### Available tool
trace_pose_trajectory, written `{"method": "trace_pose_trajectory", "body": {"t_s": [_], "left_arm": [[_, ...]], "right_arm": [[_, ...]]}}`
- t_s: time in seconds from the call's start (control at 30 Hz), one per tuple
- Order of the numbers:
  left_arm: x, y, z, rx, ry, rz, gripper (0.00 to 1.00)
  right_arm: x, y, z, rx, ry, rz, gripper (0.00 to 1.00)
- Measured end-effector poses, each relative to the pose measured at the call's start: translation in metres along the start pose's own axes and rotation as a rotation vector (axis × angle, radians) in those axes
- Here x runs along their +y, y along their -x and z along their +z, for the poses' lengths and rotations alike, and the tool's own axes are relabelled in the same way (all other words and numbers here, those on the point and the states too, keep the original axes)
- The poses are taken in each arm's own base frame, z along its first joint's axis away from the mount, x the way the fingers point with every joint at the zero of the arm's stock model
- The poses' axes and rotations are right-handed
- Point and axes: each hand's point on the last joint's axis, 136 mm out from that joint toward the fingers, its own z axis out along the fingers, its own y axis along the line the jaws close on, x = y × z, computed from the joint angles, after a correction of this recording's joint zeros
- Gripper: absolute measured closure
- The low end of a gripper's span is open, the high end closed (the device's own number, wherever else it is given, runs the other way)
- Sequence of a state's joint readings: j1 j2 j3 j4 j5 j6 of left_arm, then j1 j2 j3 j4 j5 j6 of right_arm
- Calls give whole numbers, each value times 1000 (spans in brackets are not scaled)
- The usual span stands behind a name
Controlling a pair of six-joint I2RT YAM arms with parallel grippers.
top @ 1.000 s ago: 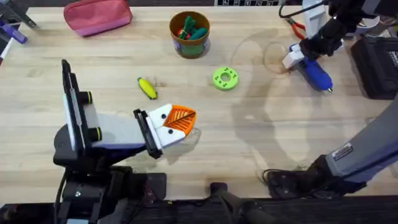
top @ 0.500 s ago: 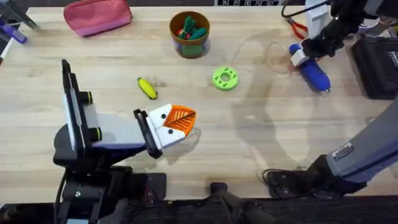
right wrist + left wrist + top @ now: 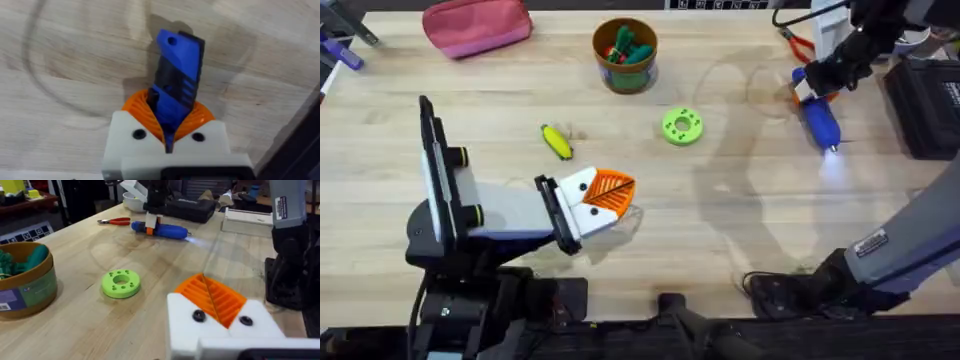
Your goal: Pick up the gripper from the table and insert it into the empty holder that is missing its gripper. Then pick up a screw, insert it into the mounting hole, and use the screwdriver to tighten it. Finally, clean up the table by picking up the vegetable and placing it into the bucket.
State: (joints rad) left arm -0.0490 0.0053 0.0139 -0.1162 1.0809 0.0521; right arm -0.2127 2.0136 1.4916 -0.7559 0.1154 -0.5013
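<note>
One blue screwdriver [image 3: 819, 119] lies at the far right of the wooden surface [image 3: 740, 230], its metal tip turned toward the near edge, where a small light glows on the wood. The right tool [image 3: 807, 84] pinches the screwdriver's butt end; in the right wrist view the two orange ribbed pads [image 3: 140, 107] press against the blue body [image 3: 176, 80] from both sides. In the left wrist view the same screwdriver [image 3: 162, 229] shows lying flat beyond a green ring [image 3: 120, 283], with red-handled pliers [image 3: 116, 222] just beside it farther back.

The green ring [image 3: 682, 126] sits near the middle of the surface, well apart from the screwdriver. Left of it lies the vegetable [image 3: 557, 141], yellow with a green end, flat on the wood. The bucket [image 3: 625, 54] stands at the far middle, holding green and red toy pieces [image 3: 628, 46].

The left tool [image 3: 603, 198] is held well above the near left part of the surface, just on the near side of the vegetable. Its white bases carry orange ribbed pads [image 3: 212, 297] that lie pressed together with nothing between them. A pink pouch [image 3: 477, 25] lies at the far left corner.
</note>
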Motion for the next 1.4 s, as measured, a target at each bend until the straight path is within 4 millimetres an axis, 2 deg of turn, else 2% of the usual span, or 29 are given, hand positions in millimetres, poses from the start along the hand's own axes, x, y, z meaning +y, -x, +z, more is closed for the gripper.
{"method": "trace_pose_trajectory", "body": {"t_s": [0.3, 0.37, 0.47, 0.57, 0.8, 0.97, 1.17, 1.4], "left_arm": [[0, 0, 0, 0, 0, 0, 981], [0, 0, 0, 0, 0, 0, 981], [0, 0, 0, 0, 0, 0, 981], [0, 0, 0, 0, 0, 0, 981], [0, 0, 0, 0, 0, 0, 981], [0, 0, 0, 0, 0, 0, 981], [0, 0, 0, 0, 0, 0, 981], [0, 0, 0, 0, 0, 0, 981]], "right_arm": [[0, 0, -1, -2, 0, 1, 990], [0, 0, -5, -8, -2, 13, 992], [-1, 6, -21, -53, 0, 39, 993], [4, 17, -52, -144, 31, 65, 993], [27, 37, -148, -417, 135, 102, 993], [48, 44, -207, -571, 160, 86, 993], [95, 55, -282, -775, 202, 30, 993], [158, 56, -365, -1005, 326, -20, 994]]}}
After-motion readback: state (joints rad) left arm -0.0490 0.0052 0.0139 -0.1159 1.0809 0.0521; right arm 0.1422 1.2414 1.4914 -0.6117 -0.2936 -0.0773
